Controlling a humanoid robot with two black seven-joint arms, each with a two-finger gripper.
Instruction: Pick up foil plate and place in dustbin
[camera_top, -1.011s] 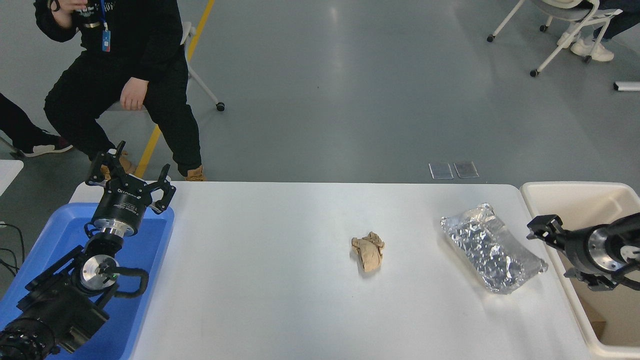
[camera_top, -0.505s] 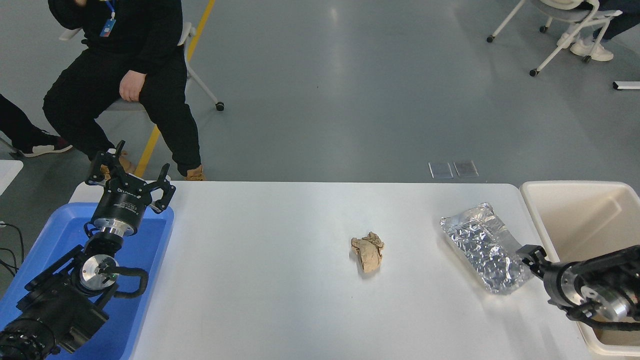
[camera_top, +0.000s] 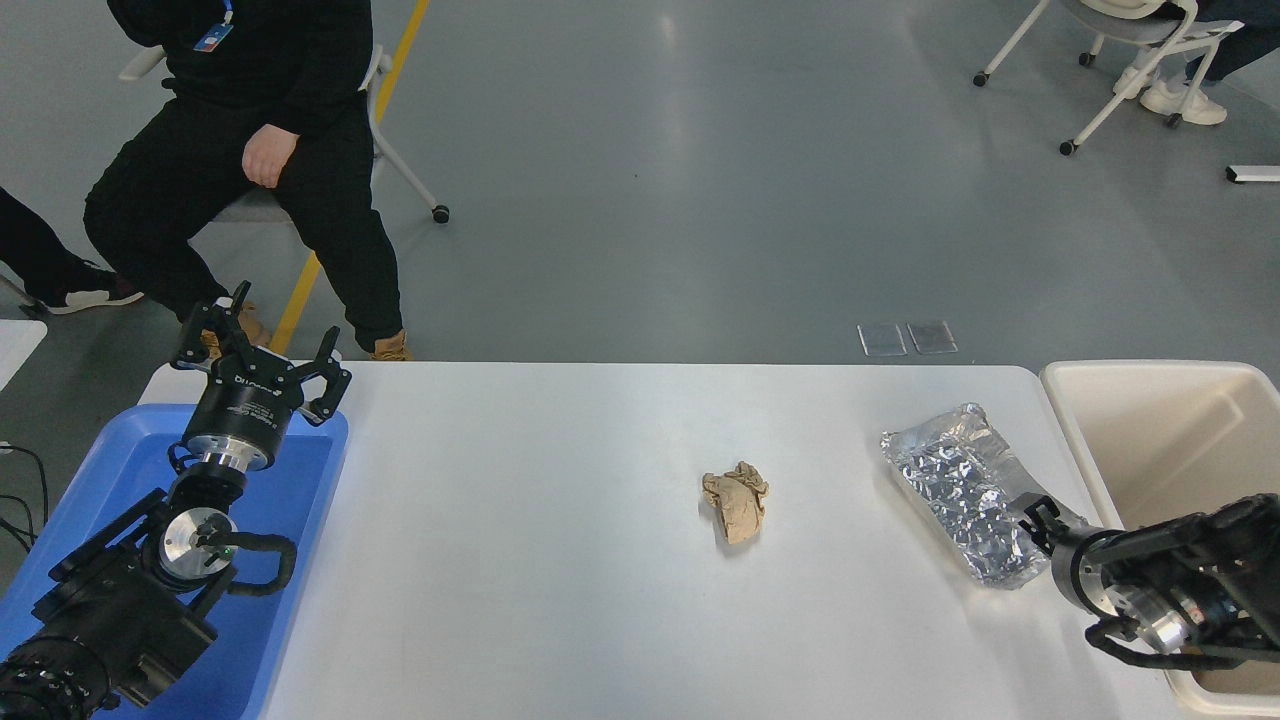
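Foil plate (camera_top: 968, 488) lying flat on the white table (camera_top: 560, 600) toward its right end, long axis running from far-left to near-right, silver and crinkled. Right gripper (camera_top: 1038, 522) reaching in low from the right edge, fingertips at the plate's near-right corner and overlapping it in the head view; contact probable but not certain, since the black fingers (camera_top: 1032, 512) bunch together against the foil. How wide the jaws stand, and whether anything is caught between them, cannot be told from here.

Dustbin (camera_top: 1075, 420) just beyond the table's right edge, cream with a thick rounded rim, its inside partly screened by the right arm crossing the near corner. Plate near the bin but apart from it.

Crumpled brown paper wad (camera_top: 737, 502) on the table left of the plate, well apart from it.

Left gripper (camera_top: 262, 350) parked at the far-left corner of the table, fingers spread wide and holding nothing, above the far rim of the blue plastic tray (camera_top: 120, 470) (the arm lies along the tray).

Seated person in black (camera_top: 240, 130) beyond the table's far-left corner, one hand (camera_top: 264, 160) resting on a thigh.
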